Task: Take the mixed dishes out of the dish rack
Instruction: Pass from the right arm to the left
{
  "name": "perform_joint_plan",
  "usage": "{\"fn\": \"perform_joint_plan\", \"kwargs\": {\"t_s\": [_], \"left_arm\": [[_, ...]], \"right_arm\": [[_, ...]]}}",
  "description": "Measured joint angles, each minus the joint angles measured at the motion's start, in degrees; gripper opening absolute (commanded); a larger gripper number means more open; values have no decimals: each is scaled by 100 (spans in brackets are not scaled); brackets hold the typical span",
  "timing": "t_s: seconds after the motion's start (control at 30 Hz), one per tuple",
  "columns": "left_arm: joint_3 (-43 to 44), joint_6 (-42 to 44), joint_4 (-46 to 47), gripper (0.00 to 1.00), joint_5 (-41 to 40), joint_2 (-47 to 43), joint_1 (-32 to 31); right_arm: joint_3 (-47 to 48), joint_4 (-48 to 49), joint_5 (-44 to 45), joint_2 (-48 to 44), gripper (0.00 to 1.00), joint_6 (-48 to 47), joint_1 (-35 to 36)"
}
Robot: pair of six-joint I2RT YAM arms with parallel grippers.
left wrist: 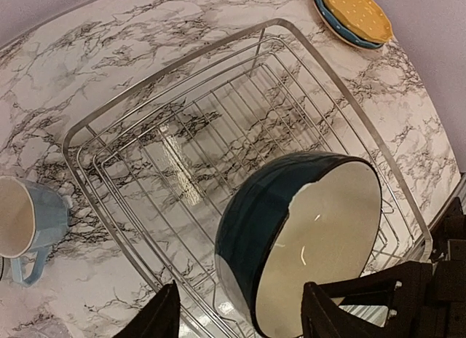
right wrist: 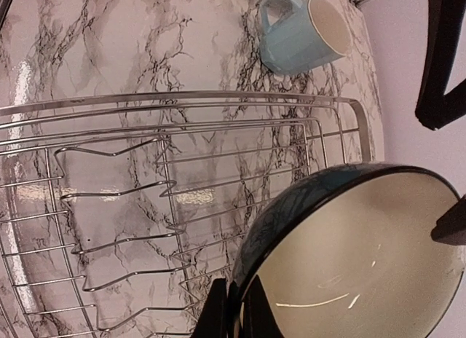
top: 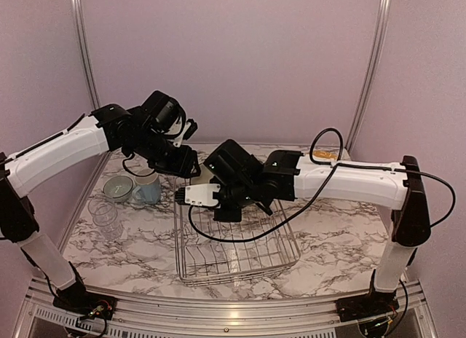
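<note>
Teal bowl (left wrist: 291,236): on edge above one corner of the rack (left wrist: 80,134), cream inside facing both wrist cameras. I cannot tell if its lower edge touches the wires.
Right gripper (right wrist: 231,305): fingers pressed together on the bowl's rim, one inside and one outside. A rim pinch suits the thin wall and holds the bowl upright, the way it would stand among the prongs.
Left gripper (left wrist: 240,291): fingers apart and straddling the bowl, one off the dark outer wall with a gap showing, the other across the cream inside. It is not clamped, and looks placed to take the bowl over.
Mug (left wrist: 29,221): on the table (top: 328,236) just left of the rack, near the grey bowl (top: 118,186) and the glasses (top: 105,218). They are grouped within the left arm's reach.
Plates (left wrist: 357,17): yellow on blue, stacked on the table past the rack's far corner, on the right arm's side.
Progress: no other dish shows in the rack, so this bowl is probably the last.
Risk: if the right fingers let go before the left ones close, the tilted bowl could drop onto the wires.
</note>
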Motion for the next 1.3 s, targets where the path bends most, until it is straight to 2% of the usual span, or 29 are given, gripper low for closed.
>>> {"fn": "perform_joint_plan", "kwargs": {"t_s": [0.33, 0.57, 0.67, 0.87, 0.9, 0.97, 1.07, 1.2, 1.3], "left_arm": [[610, 131, -393, 37, -691, 804, -330], [662, 125, -503, 14, -984, 979, -413], [669, 302, -614, 1, -1154, 984, -437], [669, 385, -750, 0, -1362, 1001, -485], [669, 389, -750, 0, -1392, 1001, -487], [669, 391, -745, 0, -1464, 981, -492], [658, 232, -748, 0, -1587, 927, -492], [656, -17, -697, 0, -1840, 772, -455], [649, -184, -645, 0, -1996, 658, -444]], "right_arm": [[256, -293, 422, 278, 0, -129, 186], [258, -433, 616, 337, 0, -138, 254], [289, -446, 708, 352, 0, -247, 286], [345, -481, 866, 407, 0, -302, 376], [341, -457, 901, 413, 4, -315, 380], [328, -407, 990, 415, 24, -348, 398], [251, -114, 1272, 402, 47, -315, 417], [-85, 356, 1585, 289, 68, -286, 420], [-262, 684, 1692, 160, 96, -284, 437]]}}
